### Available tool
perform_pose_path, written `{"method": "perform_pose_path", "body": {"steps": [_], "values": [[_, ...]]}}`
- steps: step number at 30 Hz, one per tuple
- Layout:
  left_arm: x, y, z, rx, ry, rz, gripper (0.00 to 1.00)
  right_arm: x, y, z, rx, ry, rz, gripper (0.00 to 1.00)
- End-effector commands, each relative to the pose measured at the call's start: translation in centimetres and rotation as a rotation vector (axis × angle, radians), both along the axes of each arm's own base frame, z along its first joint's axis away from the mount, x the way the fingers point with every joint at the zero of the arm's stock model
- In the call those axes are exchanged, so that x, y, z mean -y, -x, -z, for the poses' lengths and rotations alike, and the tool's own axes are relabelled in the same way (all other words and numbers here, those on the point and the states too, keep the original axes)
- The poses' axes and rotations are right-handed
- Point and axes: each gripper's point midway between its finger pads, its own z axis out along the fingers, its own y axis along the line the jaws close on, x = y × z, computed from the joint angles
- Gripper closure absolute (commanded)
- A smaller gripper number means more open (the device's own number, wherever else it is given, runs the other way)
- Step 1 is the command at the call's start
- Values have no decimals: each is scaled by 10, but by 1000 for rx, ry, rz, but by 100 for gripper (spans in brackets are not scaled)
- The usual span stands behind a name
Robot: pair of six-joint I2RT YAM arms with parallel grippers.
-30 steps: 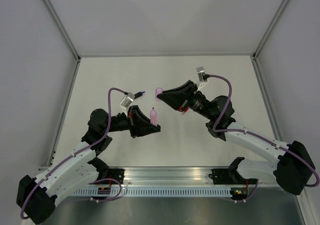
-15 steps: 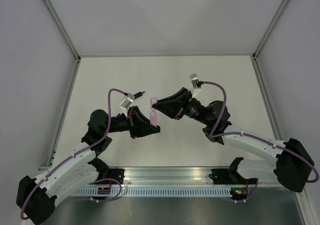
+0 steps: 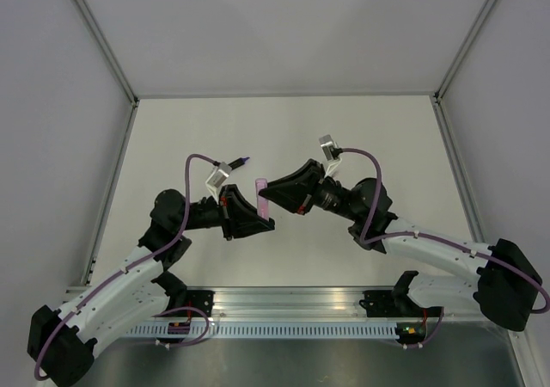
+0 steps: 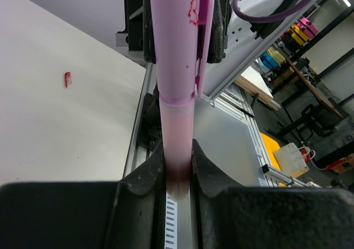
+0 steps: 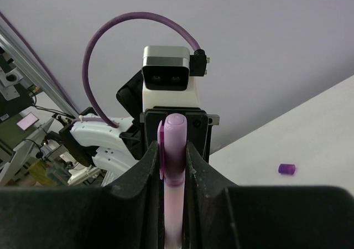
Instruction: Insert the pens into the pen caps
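Observation:
My left gripper (image 3: 266, 218) is shut on the pale pink pen (image 3: 263, 203) and holds it above the table. In the left wrist view the pen's body (image 4: 177, 127) rises from between my fingers (image 4: 145, 174). My right gripper (image 3: 265, 188) is shut on the pink cap (image 3: 259, 184). The cap (image 4: 176, 33) sits over the pen's tip, seated down to a collar. In the right wrist view the cap (image 5: 176, 138) stands between my fingers (image 5: 148, 166) with the pen's body (image 5: 172, 216) below it. A small red cap (image 4: 67, 79) and a purple cap (image 5: 286, 169) lie on the table.
The dark purple pen's tip (image 3: 244, 160) pokes out beside the left wrist camera (image 3: 219, 174). The table has low metal rails at its left (image 3: 112, 189) and right (image 3: 455, 172) edges. The left arm's white camera block (image 5: 166, 80) faces the right wrist camera closely.
My right gripper has moved down and left with the pink cap, from apart from the pen to over its tip. The left gripper has stayed almost still.

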Motion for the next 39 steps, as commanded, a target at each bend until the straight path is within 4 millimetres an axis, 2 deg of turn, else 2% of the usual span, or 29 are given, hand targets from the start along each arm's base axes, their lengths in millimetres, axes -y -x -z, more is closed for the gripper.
{"method": "perform_pose_path", "body": {"steps": [1, 7, 10, 17, 22, 29, 34, 39], "values": [[-2, 1, -13, 72, 22, -8, 98, 0, 7, 13, 11, 42, -7, 100], [-2, 1, -18, 85, 31, -12, 98, 2, 18, 21, 46, 70, -31, 100], [-2, 2, -20, 93, 34, -8, 98, 2, 22, 24, 48, 74, -51, 95], [-1, 6, -18, 107, 39, 27, 98, -1, 21, 10, 62, 43, -49, 63], [-1, 8, -14, 108, 34, 36, 98, 1, 12, 4, 73, 59, -1, 53], [-2, 10, -9, 108, 25, 44, 98, 1, 7, -3, 91, 92, 33, 46], [-1, 8, 1, 96, 12, 40, 98, 2, 9, -11, 104, 87, 30, 43], [-2, 10, 1, 103, 10, 45, 98, -1, 12, -16, 115, 83, 7, 41]]}}
